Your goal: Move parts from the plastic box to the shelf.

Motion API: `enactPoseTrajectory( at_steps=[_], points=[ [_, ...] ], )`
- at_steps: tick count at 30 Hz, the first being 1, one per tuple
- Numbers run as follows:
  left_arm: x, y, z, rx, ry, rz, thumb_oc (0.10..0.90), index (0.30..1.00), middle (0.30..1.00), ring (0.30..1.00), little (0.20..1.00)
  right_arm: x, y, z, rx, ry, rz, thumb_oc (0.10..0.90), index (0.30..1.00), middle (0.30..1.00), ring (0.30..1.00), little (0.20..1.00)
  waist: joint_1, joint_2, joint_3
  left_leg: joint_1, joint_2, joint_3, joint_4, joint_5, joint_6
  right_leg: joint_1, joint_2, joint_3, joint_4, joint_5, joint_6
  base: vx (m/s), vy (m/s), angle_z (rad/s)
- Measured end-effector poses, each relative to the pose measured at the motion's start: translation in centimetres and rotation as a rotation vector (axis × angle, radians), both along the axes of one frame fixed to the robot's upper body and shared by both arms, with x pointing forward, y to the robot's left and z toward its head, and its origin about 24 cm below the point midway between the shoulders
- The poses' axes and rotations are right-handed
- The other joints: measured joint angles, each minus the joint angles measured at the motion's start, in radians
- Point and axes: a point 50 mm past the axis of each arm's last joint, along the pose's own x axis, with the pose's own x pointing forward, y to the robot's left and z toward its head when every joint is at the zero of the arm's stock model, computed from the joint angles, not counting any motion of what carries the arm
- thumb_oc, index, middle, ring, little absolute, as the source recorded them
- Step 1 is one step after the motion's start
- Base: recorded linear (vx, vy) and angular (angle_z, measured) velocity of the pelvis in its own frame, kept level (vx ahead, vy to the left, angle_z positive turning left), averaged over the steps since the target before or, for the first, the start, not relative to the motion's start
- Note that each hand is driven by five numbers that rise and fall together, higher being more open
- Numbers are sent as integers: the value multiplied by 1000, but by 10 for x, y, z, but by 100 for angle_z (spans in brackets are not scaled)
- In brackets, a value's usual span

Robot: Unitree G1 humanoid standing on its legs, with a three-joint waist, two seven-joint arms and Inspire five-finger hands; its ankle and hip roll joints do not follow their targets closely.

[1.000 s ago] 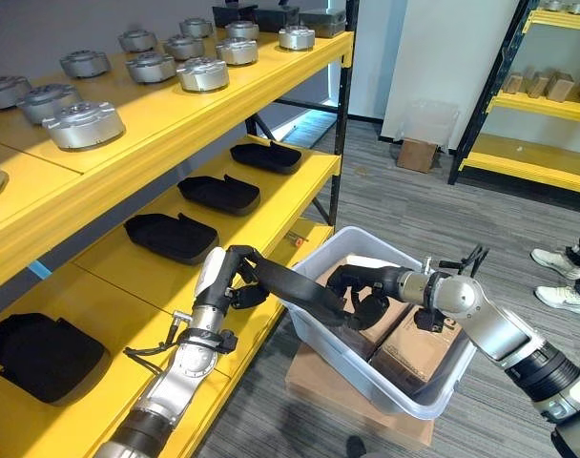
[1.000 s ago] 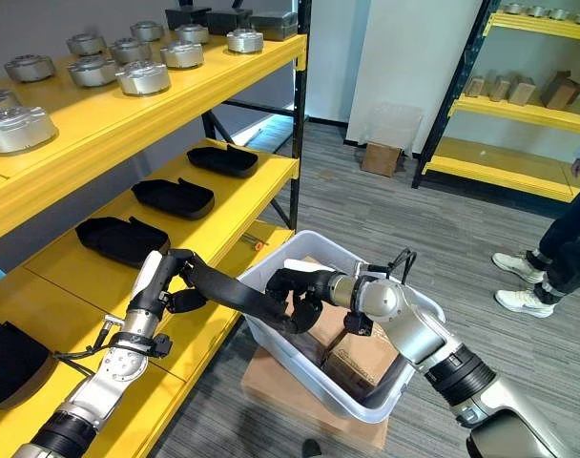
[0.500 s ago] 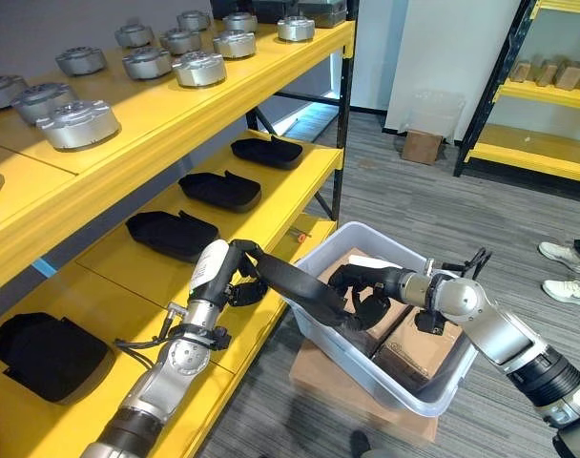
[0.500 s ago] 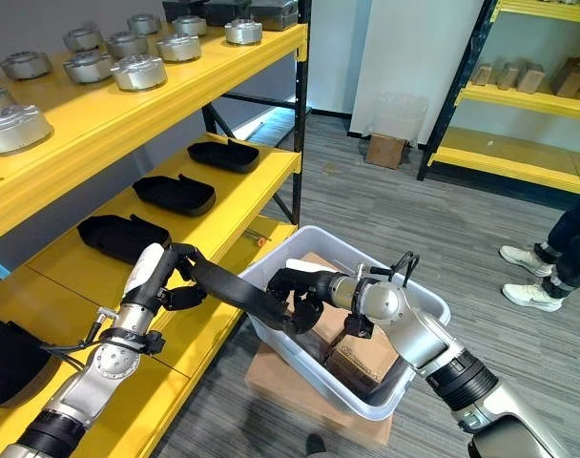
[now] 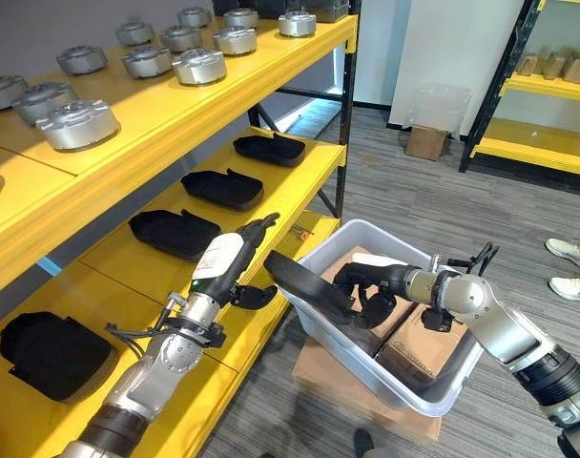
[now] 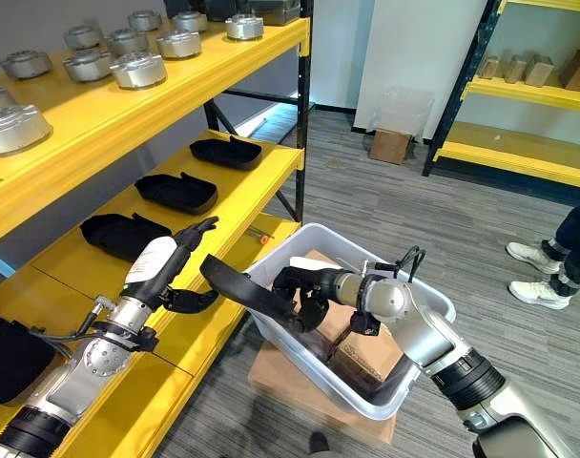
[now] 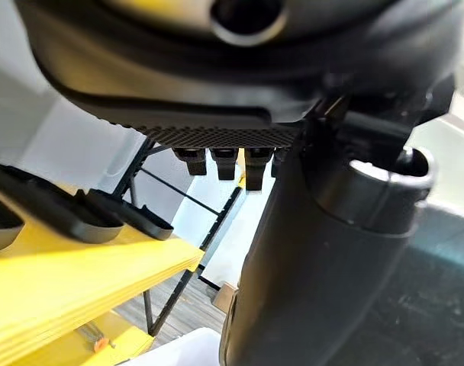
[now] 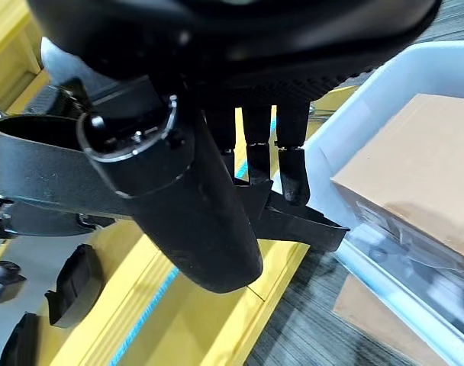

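The yellow shelf carries black parts on its middle level and silver metal discs on top. On the grey floor, at four o'clock, cardboard lies under the plastic box.

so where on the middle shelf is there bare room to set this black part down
The middle shelf is bare between the near black tray and the next tray, beside the left hand. The right hand holds the black part over the plastic box. Further back the trays sit closer together, and the top shelf is crowded with metal parts.
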Motion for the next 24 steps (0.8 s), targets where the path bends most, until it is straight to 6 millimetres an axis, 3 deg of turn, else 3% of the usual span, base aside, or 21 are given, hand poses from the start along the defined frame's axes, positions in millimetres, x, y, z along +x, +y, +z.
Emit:
enactPoseTrajectory(
  at_steps=[12,24],
  points=[
    [0,-2,1,12,14,-23,900,1000,1000,1000,1000,-1,-5,0,-65,7,9,400,300,300,300,300,0,0,0,-1,0,0,0,-2,-1,-1,0,0,0,-2,1,0,0,0],
    [-14,-18,30,161,-39,-271,900,1000,1000,1000,1000,-1,-6,-1,-96,1,25,400,300,300,300,300,-2,1,0,-1,-8,1,0,-3,-3,-1,-6,0,4,1,-3,0,0,0]
  ],
)
